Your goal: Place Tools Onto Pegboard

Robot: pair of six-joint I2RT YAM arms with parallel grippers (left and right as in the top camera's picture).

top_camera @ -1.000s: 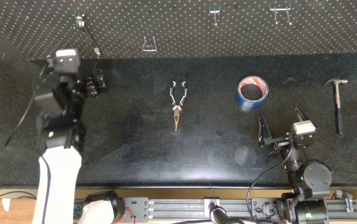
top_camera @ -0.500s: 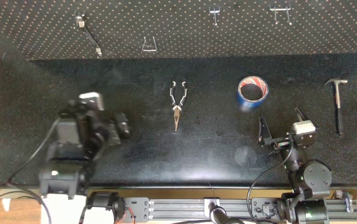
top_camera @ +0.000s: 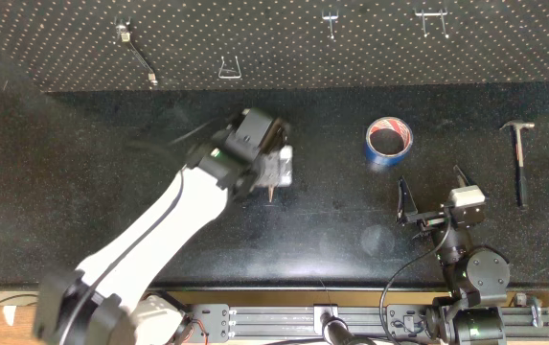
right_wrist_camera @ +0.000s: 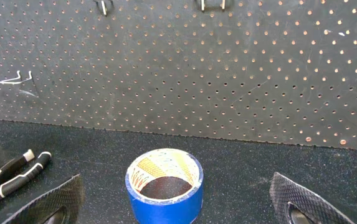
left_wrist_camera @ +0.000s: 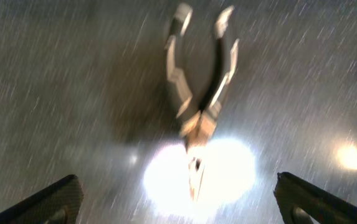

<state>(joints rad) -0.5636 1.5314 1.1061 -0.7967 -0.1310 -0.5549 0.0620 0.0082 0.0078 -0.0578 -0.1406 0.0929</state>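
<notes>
Left wrist view: our left gripper [left_wrist_camera: 177,190], spread wide, hangs over the black-handled metal pliers [left_wrist_camera: 200,106].
We should centre on the handles before closing.

Black speckled worktop [top_camera: 351,225], metal rail [top_camera: 255,314] along its front edge

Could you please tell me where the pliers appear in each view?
Top view: pliers mid-table, mostly covered by the left gripper.
Left wrist view: pliers mid-picture, ahead of the open gripper.
Right wrist view: pliers' handles at the picture's edge.
Shared landmark: blue tape roll, beside the pliers in top and right wrist views.
</notes>
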